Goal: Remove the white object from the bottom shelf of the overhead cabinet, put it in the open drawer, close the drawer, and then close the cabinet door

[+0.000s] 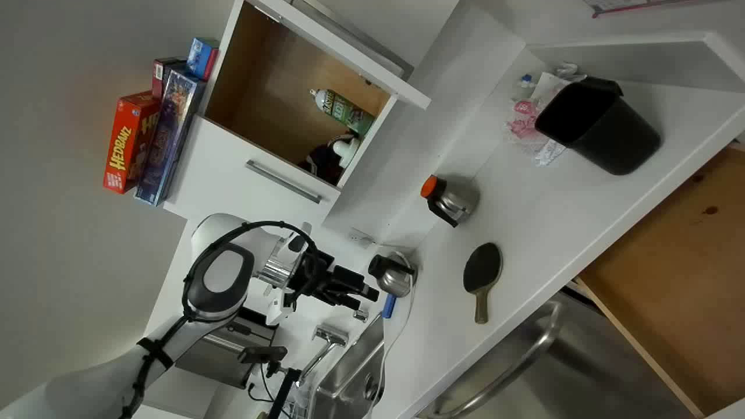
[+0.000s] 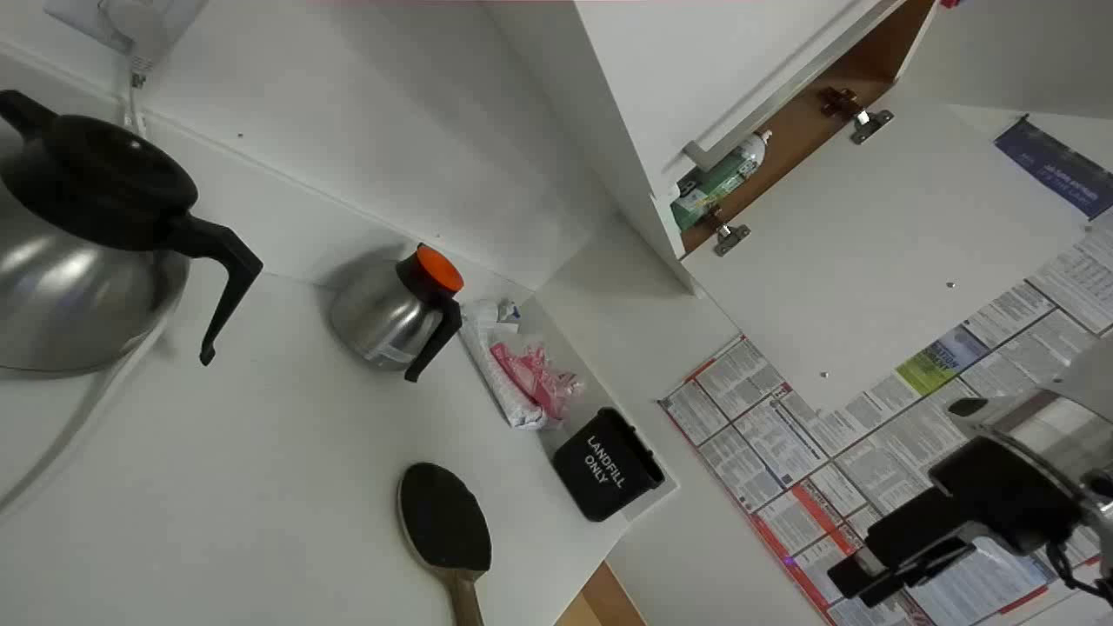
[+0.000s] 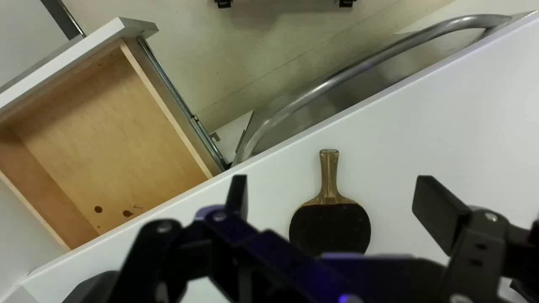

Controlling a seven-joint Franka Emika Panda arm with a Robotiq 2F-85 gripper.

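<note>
The white object [image 1: 347, 151] sits low in the open overhead cabinet [image 1: 250, 64], beside a dark item and a green spray can [image 1: 349, 113]. The bottom shelf is seen almost edge-on, mostly hidden. The cabinet door [image 2: 852, 235] stands open, its inner face showing; it is edge-on in an exterior view [image 1: 349, 52]. The drawer [image 1: 669, 256] is pulled open; its wooden inside also shows empty in the wrist view [image 3: 105, 143]. My gripper [image 1: 362, 297] is open and holds nothing, away from cabinet and drawer. In the wrist view its fingers [image 3: 332, 195] are wide apart above the counter.
A paddle [image 3: 328, 227] lies on the counter. An orange-topped carafe [image 1: 454, 198] and a black-topped carafe [image 1: 396, 276] stand near the wall. A black bin [image 1: 605, 128] and plastic bags [image 1: 527, 122] are at the far end. A curved appliance handle [image 3: 358, 69] runs beside the drawer.
</note>
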